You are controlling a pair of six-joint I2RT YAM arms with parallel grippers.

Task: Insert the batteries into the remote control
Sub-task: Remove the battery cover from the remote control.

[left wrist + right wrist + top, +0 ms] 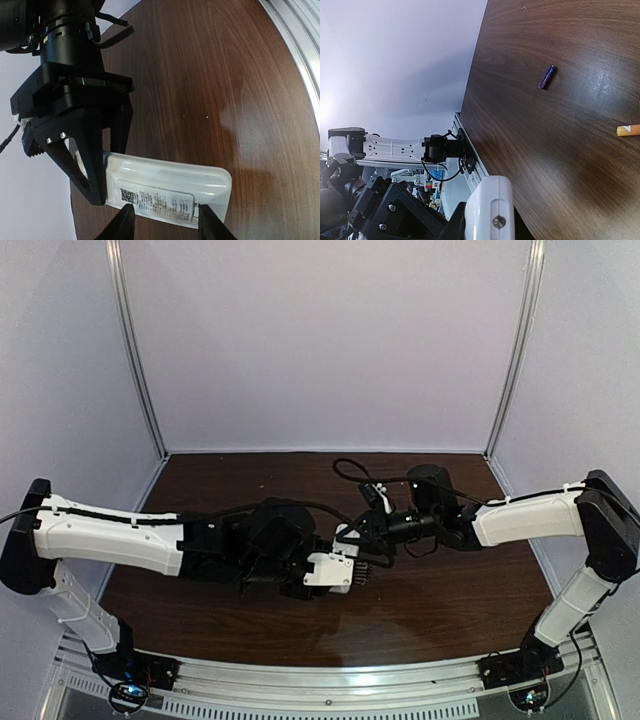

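The white remote control is held above the table with its plain back and a printed label towards the left wrist camera. It also shows in the top view and, end on with a screw, in the right wrist view. My right gripper is shut on one end of it, one finger in front and one behind. My left gripper is open, with its fingertips spread either side of the label at the remote's near edge. The purple battery and the orange battery lie apart on the table.
The dark wooden table is closed in by pale walls at the back and sides. A metal rail with the arm bases runs along the near edge. The small white cover piece is out of view.
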